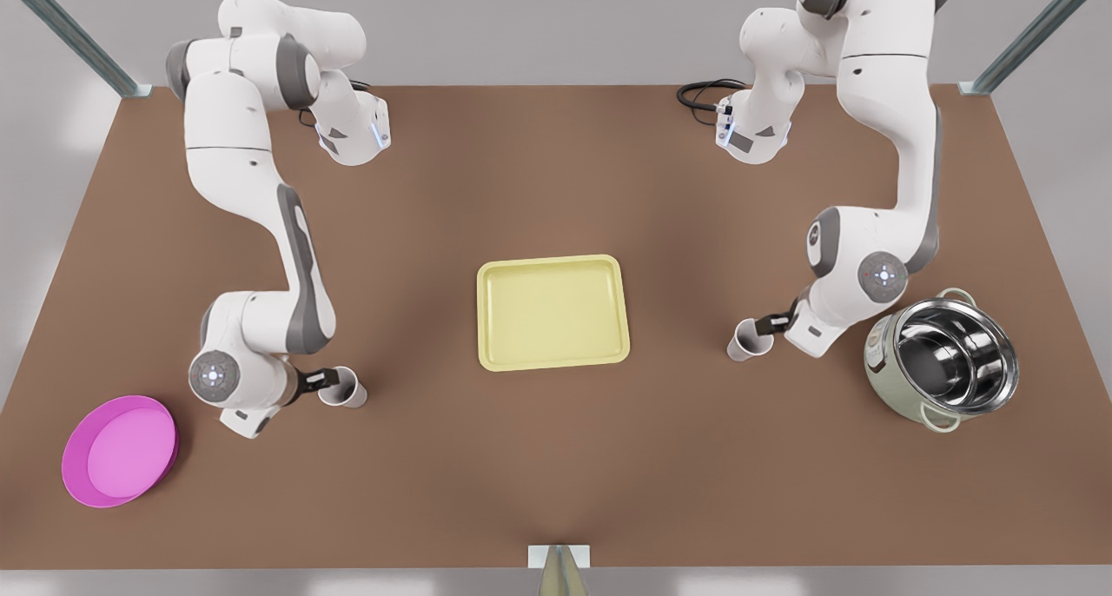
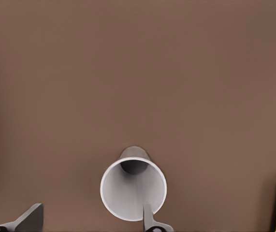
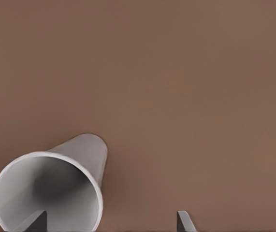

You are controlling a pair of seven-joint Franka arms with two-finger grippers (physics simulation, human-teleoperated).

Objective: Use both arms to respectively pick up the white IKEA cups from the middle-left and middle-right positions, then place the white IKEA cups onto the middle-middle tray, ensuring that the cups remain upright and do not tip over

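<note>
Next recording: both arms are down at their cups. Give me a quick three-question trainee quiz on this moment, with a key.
1. True or false: a white cup already stands on the tray.
2. What sits at the front view's far right? A) steel pot B) magenta dish C) second tray
3. In the left wrist view, how do the left gripper fingers sit at its cup?

Key: 1 false, both cups are on the table. 2 A. 3 open, one finger inside the rim and one outside. The right gripper is set likewise.
</note>
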